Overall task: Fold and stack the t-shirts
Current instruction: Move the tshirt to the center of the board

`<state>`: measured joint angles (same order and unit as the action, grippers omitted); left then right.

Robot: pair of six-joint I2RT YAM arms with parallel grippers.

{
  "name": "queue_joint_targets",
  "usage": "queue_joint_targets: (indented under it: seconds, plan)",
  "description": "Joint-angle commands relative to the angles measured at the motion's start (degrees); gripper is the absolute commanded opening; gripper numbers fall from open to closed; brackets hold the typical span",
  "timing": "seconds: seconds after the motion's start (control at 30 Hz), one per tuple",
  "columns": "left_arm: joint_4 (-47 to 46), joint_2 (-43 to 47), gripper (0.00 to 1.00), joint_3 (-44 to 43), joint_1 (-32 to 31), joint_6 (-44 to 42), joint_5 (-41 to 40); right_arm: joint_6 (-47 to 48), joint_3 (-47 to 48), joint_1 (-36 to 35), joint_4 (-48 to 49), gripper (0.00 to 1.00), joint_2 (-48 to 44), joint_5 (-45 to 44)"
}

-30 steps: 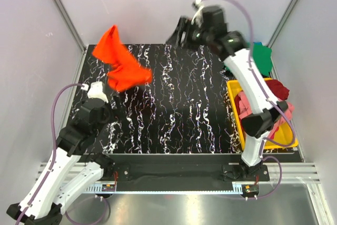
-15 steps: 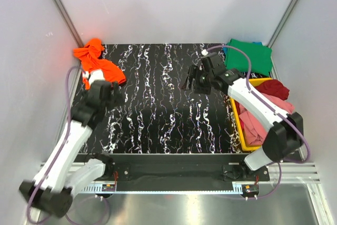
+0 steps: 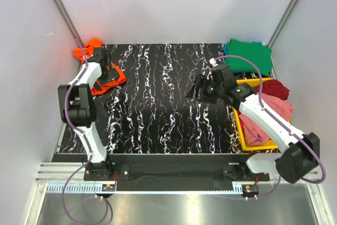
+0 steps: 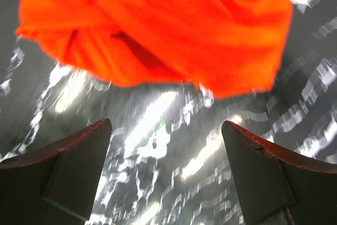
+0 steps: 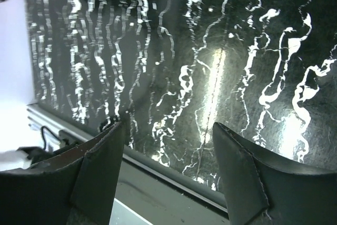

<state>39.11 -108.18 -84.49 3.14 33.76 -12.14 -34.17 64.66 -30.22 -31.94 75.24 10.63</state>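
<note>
Left jaws apart, orange t-shirt (image 4: 158,25) ahead

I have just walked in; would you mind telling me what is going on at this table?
Two robot arms are working on folding and stacking t-shirts. The left claw is open, just short of the crumpled orange t-shirt in the far left corner of the table, and is not gripping it. The right claw hangs open and empty over the middle. A green t-shirt lies flat at the far right, and a pink t-shirt and a dark red t-shirt sit in the yellow tray.
</note>
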Motion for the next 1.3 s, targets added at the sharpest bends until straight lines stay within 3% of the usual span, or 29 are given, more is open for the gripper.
queue_joint_targets:
  seconds: [0.0, 0.13, 0.23, 0.4, 0.5, 0.57, 0.6, 0.63, 0.73, 0.77, 1.0, 1.27]
  plan:
    - [1.2, -4.2, 0.92, -6.2, 0.6, 1.7, -0.4, 0.3, -1.5, -0.4, 2.6, 0.75, -4.7, 1.6]
    - [3.1, -9.1, 0.90, -9.9, 1.5, 2.6, -2.4, 0.9, -3.0, -0.3, 2.5, 0.75, -7.4, 1.4]
    - [3.0, -11.4, 0.71, -10.7, 1.6, 2.5, -2.8, 1.3, -3.7, -0.4, 2.2, 0.76, -8.2, 1.2]
    - [2.7, -12.9, 0.11, -11.1, 1.5, 2.2, -0.4, 2.1, -3.8, -0.4, 1.5, 0.75, -8.4, 0.4]
    - [1.7, -11.2, 0.00, -8.1, 1.5, 2.2, 0.1, 2.2, -3.9, -0.5, 1.3, 0.76, -8.5, -0.7]
    - [1.5, -9.5, 0.01, -7.1, 1.6, 2.1, -1.4, 2.0, -3.8, -0.4, 1.2, 0.76, -8.4, -0.6]
    - [1.4, -8.9, 0.07, -6.7, 1.7, 1.9, -1.8, 1.8, -3.8, -0.4, 1.1, 0.76, -8.4, -0.4]
    - [1.3, -8.4, 0.30, -5.8, 1.9, 1.9, -2.1, 1.7, -3.8, -0.4, 1.0, 0.76, -8.4, -0.4]
    - [1.2, -5.3, 0.66, -4.7, 1.8, 1.7, -3.5, 1.3, -4.0, -0.4, 1.0, 0.76, -8.6, -0.2]
    - [1.1, -3.4, 0.70, -4.4, 1.7, 1.8, -4.3, 1.1, -4.2, -0.3, 1.0, 0.76, -8.6, -0.2]
    - [0.1, 1.0, 0.77, -2.4, 1.8, 1.2, -8.3, 0.9, -5.3, -0.4, 1.1, 0.76, -9.0, -0.8]
    - [-0.3, -7.6, 0.75, -3.4, 5.0, 3.5, -3.4, 0.6, -5.8, -0.4, 1.1, 0.76, -7.9, -0.3]
